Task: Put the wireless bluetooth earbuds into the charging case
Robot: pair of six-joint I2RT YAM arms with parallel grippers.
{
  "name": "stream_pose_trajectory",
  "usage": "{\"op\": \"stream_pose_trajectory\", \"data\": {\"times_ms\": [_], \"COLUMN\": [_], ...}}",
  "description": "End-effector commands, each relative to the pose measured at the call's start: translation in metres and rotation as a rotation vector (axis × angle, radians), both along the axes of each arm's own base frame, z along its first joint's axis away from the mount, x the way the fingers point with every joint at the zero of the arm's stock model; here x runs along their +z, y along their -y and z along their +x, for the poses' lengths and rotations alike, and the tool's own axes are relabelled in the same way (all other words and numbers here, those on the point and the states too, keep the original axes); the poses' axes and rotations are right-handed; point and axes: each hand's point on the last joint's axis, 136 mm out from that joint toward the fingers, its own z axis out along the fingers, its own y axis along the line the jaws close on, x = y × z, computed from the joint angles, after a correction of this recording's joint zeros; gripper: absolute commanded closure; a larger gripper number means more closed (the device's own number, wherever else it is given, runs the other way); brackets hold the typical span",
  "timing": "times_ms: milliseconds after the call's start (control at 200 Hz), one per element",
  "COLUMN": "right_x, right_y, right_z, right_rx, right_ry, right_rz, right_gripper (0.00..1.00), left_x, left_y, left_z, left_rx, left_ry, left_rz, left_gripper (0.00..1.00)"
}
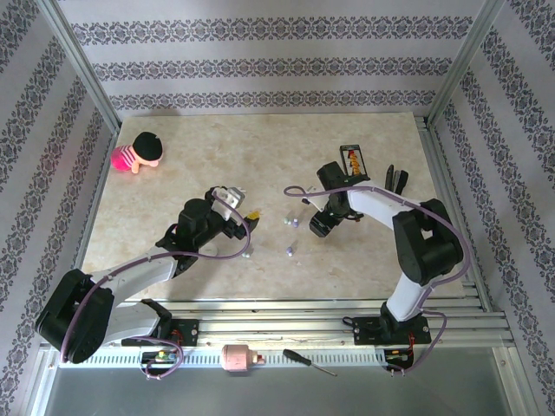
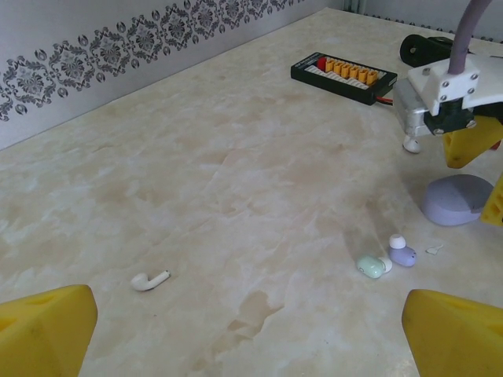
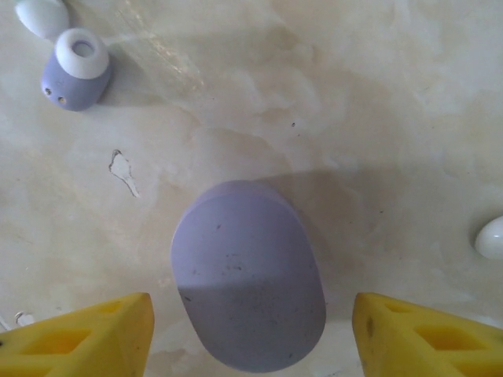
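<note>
Light, slick lavender pebble-shaped plastic case (image 3: 247, 259) wants pinching across its narrow sides; right gripper (image 3: 251, 318) straddles it, released; left gripper (image 2: 251, 318) spread, empty.

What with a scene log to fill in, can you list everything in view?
charging case: one, lavender, right of centre
stemmed earbud: one, white, alone, left of centre
pale green earbuds: two, one beside a lavender one, one by the left end effector
lavender earbuds: two, white-tipped, one near the case, one further to the front
round white earbud: one, beside the case
connector board: one, black and orange, far right
doll: one, pink, black hat, far left
screwdriver: one, black-handled, near rail
left end effector: yellow fingers, open
right end effector: yellow fingers, open, astride the case
</note>
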Motion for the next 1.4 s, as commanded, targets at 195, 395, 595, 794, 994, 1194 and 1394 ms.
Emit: {"op": "stream_pose_trajectory", "data": {"times_ms": [195,395,595,794,994,1194,1394], "right_x": [-0.005,-0.007,-0.007,0.008,0.043,0.081,0.112], "right_y": [0.001,0.003,0.003,0.001,-0.016,-0.033,-0.049], "right_z": [-0.006,-0.008,-0.007,-0.005,-0.008,-0.029,-0.049], "right_rx": [0.006,0.01,0.006,0.007,0.015,0.053,0.114], "right_ry": [-0.042,-0.05,-0.044,-0.005,0.049,0.074,0.097], "right_rz": [-0.031,-0.036,-0.037,-0.008,0.118,0.26,0.383], "right_gripper": [0.4,0.44,0.52,0.61,0.62,0.64,0.65], "left_x": [0.007,0.005,0.006,0.002,-0.001,0.003,0.003], "left_y": [0.004,0.007,0.009,0.01,0.019,0.05,0.078], "left_z": [-0.001,0.001,0.001,-0.002,-0.01,-0.034,-0.056], "left_rx": [-0.001,-0.007,-0.014,-0.022,-0.101,-0.317,-0.525], "left_ry": [0.023,0.018,0.017,-0.001,-0.019,-0.054,-0.114], "left_rz": [-0.018,-0.021,-0.025,-0.025,-0.01,-0.067,-0.091], "left_gripper": [0.01,0.01,0.01,0.01,0.01,0.01,0.01]}}
